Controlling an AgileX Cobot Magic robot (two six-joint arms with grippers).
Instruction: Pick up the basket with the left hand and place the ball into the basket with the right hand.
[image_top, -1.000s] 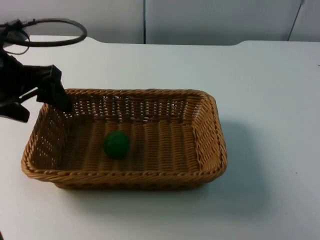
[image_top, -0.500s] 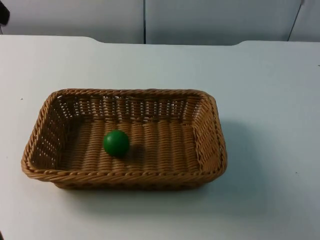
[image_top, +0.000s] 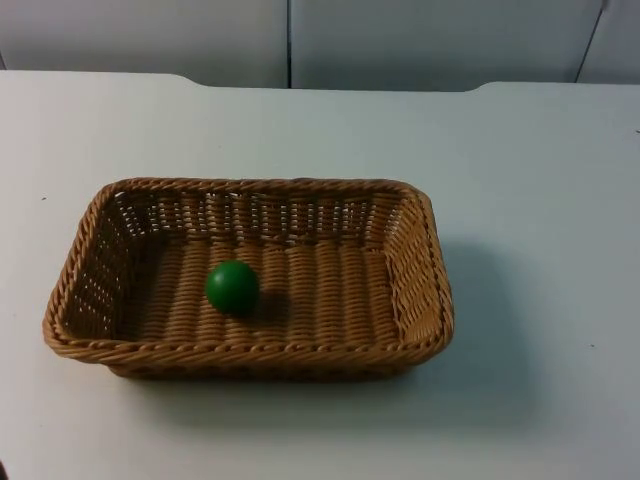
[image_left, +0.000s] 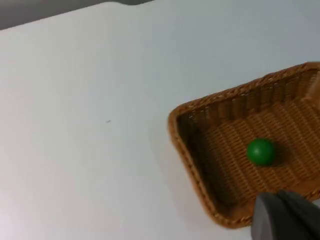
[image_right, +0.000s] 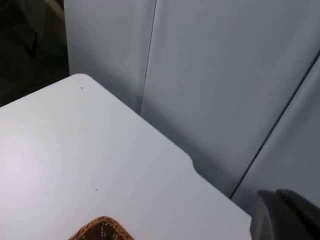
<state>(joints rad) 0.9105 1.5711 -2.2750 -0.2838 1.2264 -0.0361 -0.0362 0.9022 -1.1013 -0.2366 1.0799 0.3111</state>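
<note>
**Ball sits in the basket on the bench**

On the white bench (image_top: 540, 200) I see the woven basket (image_top: 420, 270). It rests flat, with all of its rim showing from the top view. It is brown and has four low walls. The green ball (image_top: 232, 287) lies inside it, on the basket floor. The ball is nearer the left wall than the right wall, and it touches neither.

From the left wrist view I look down at one end of the basket (image_left: 200, 165). The ball (image_left: 261, 151) is in it there too. A dark fingertip of the left tool (image_left: 285, 217) stands in front of the basket's near rim. The left tool is up off the bench and away from the basket. It holds nothing that I can see, and it is shut.

From the right wrist view I see the far edge of the bench (image_right: 75, 150) and the grey wall (image_right: 215, 75) behind it. One corner of the basket (image_right: 102, 230) peeks in. A dark fingertip of the right tool (image_right: 285, 215) shows as well. This tool is shut.
</note>
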